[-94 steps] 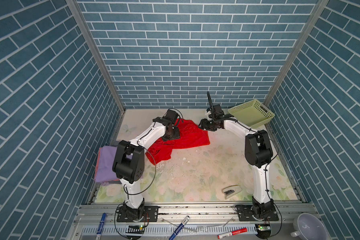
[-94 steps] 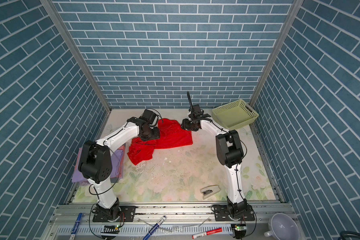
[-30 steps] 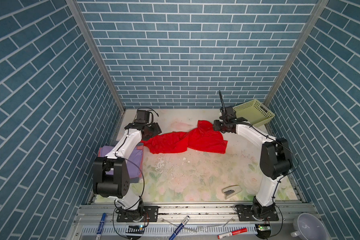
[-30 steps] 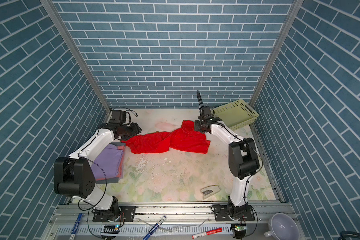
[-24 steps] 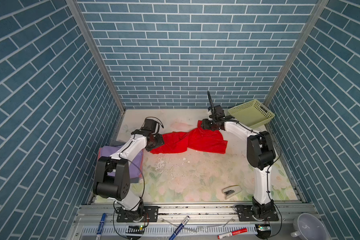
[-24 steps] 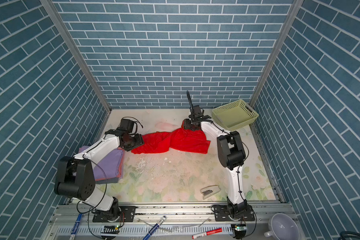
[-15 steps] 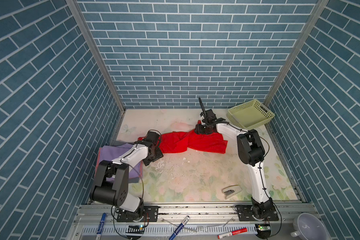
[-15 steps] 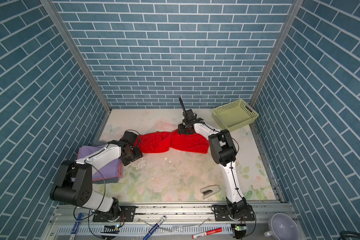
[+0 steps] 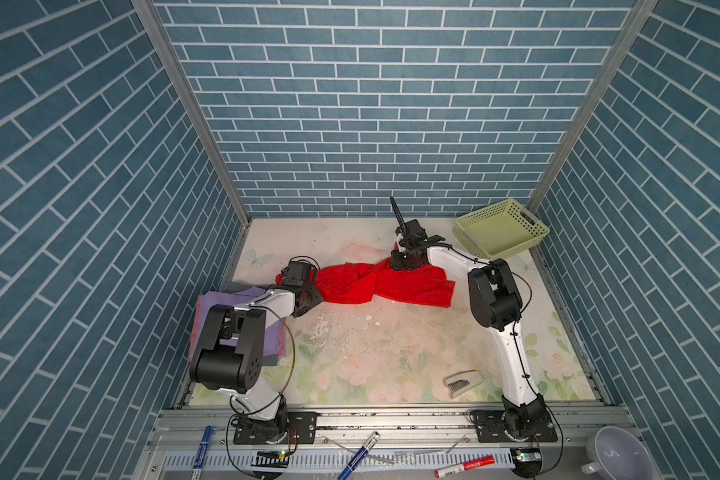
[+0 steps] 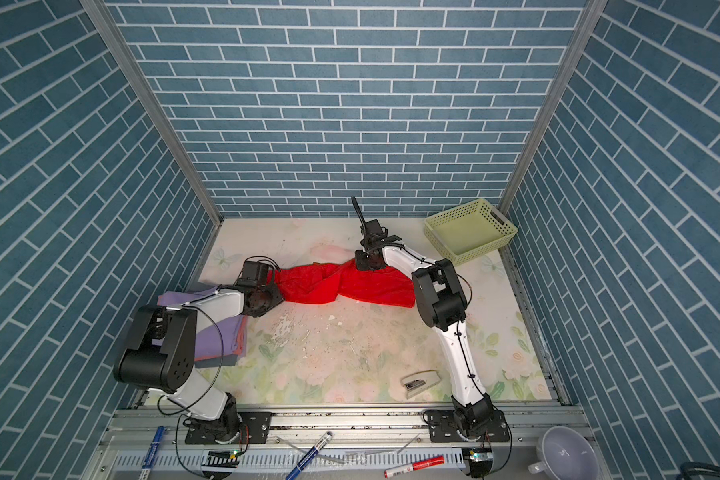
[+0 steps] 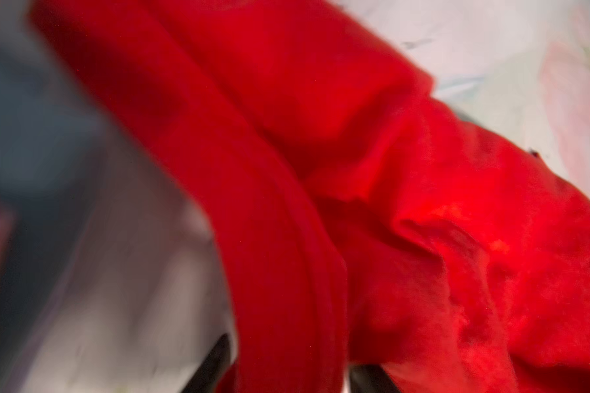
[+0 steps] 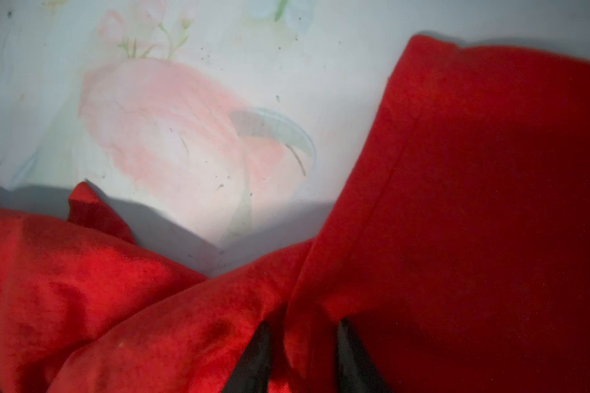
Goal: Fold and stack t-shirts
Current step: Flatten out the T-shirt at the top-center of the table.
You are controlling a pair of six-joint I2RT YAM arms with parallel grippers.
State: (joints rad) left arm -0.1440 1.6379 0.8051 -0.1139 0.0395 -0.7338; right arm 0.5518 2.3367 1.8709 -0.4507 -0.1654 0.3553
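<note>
Evidently my left gripper [image 11: 286,360] and right gripper [image 12: 304,340] each pinch the limp, light bright red cloth t-shirt [image 9: 408,291], twisted near the bench's [image 9: 391,353] far edge; I'd take hem corners.

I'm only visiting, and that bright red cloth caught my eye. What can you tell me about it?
The red t-shirt is soft, plain bright cloth with a stitched hem. It is unfolded and crumpled into a twisted band lying across the far part of the floral table. The left gripper pinches one end; the right gripper pinches the far edge, toward the other end.
</note>
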